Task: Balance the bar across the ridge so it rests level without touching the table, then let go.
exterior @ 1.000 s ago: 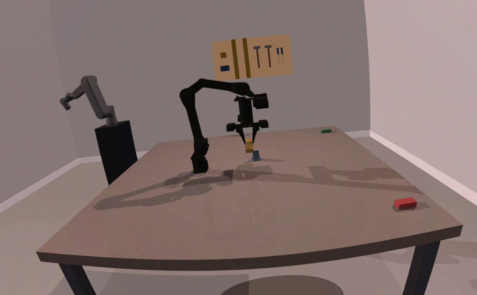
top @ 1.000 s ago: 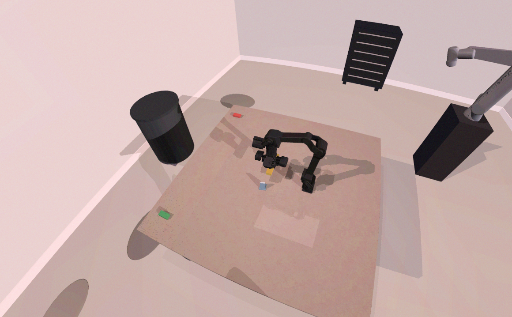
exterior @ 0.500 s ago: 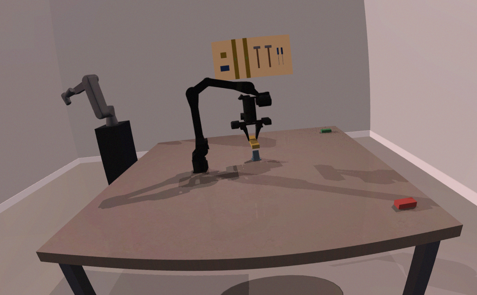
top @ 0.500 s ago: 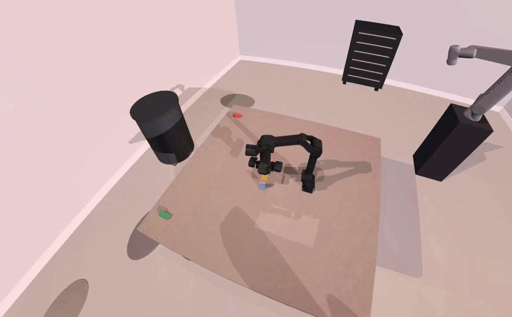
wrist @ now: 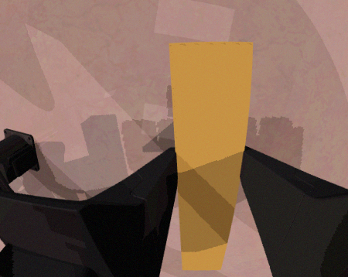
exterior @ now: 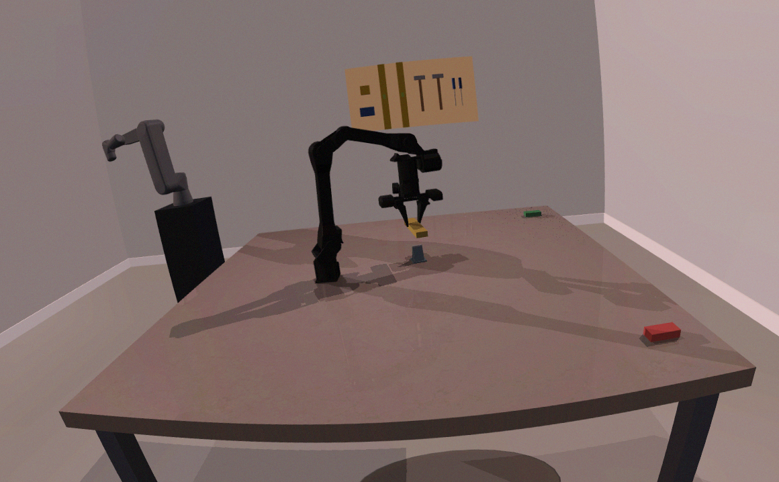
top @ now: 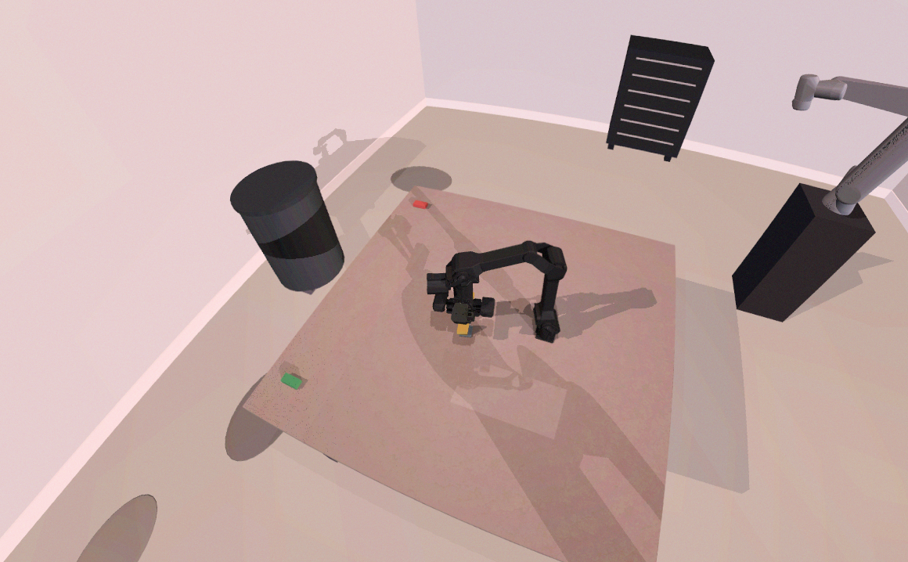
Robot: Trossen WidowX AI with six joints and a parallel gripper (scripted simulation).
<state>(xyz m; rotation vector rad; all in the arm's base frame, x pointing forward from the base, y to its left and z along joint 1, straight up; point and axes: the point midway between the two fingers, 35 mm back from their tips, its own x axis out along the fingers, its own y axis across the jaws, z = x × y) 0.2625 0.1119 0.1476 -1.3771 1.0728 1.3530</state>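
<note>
My gripper (exterior: 414, 224) (wrist: 207, 154) is shut on the yellow bar (top: 463, 328) (exterior: 419, 231) (wrist: 211, 97), with one black finger on each long side. The bar is held in the air, clear of the table (top: 401, 419) (exterior: 320, 371). The small blue-grey ridge (top: 466, 334) (exterior: 418, 253) stands on the table below the bar. A gap shows between them in the exterior view. In the top view the ridge shows only just past the bar's near end. In the wrist view the ridge is hidden, and the bar's far end reaches well beyond the fingertips.
A red block (top: 420, 204) (exterior: 662, 332) and a green block (top: 291, 380) (exterior: 532, 213) lie near table corners, away from the ridge. A dark barrel (top: 290, 227) stands beyond the table's edge. A grey arm on a black pedestal (top: 792, 258) (exterior: 191, 246) stands off the table.
</note>
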